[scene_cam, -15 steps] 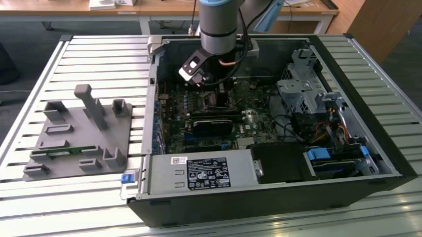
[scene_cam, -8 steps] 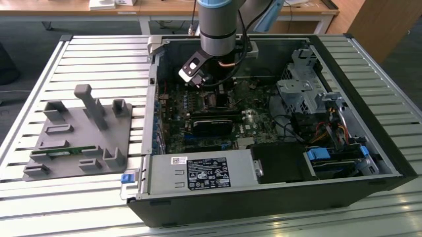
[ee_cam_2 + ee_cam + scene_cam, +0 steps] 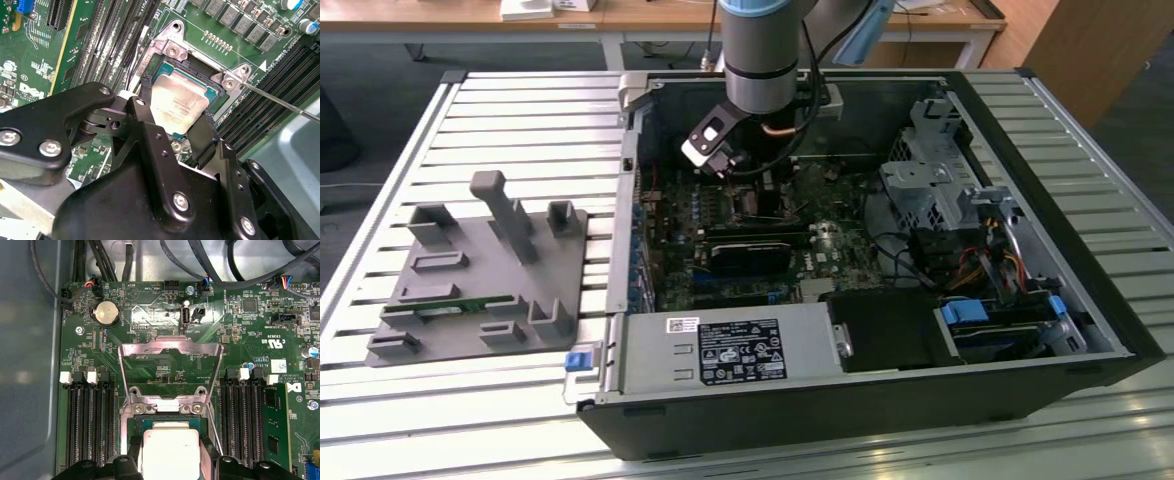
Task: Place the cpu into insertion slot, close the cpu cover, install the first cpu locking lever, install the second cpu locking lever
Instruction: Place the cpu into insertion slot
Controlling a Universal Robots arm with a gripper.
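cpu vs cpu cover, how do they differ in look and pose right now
The cpu is a solid pale-silver square; the cpu cover is a thin metal frame with a large open middle. The cpu lies level over the insertion slot, gripped by the claw; the cpu cover stands swung open, untouched. The cpu cover looks wider than the cpu. Both are square and metallic.

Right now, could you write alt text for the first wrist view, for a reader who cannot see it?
The gripper holds the silver cpu by two sides at the insertion slot on a green motherboard. Beyond it the cpu cover stands raised open, with black memory slots at either side.
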